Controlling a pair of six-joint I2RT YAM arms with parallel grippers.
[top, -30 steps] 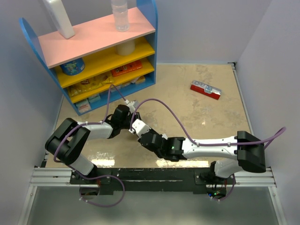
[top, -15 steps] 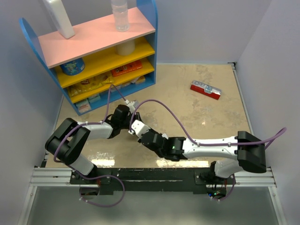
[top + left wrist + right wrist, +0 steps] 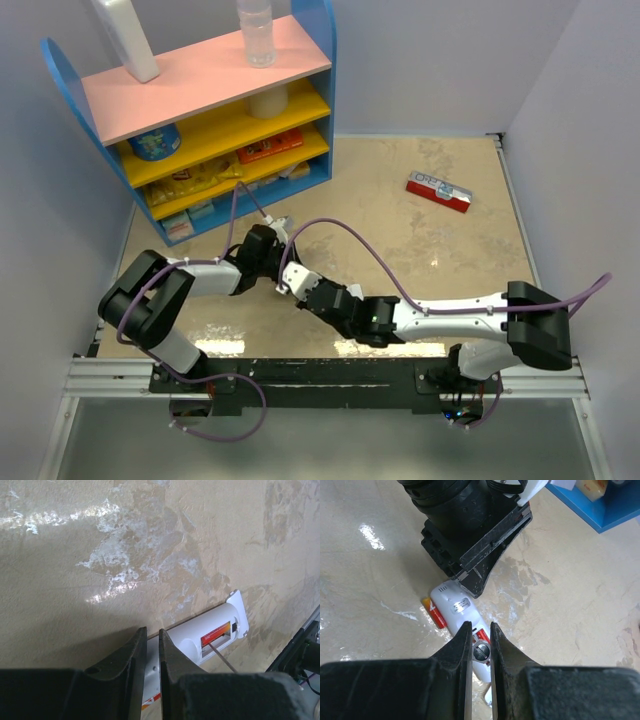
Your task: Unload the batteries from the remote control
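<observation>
Our left pincer (image 3: 151, 630) is nearly closed, tips down on the remote control (image 3: 190, 640); our right pincer (image 3: 480, 625), facing it, nips a thin grey rod (image 3: 222, 660); the remote's open bay (image 3: 233, 628) holds one battery (image 3: 216, 633); a second battery (image 3: 434, 614) lies on the glossy beige table (image 3: 420, 240) beside the remote, just left of the right pincer's tips.

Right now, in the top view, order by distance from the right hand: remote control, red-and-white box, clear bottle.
1. remote control, just below the right hand.
2. red-and-white box, on the table, back right.
3. clear bottle, atop the shelf, far back.
</observation>
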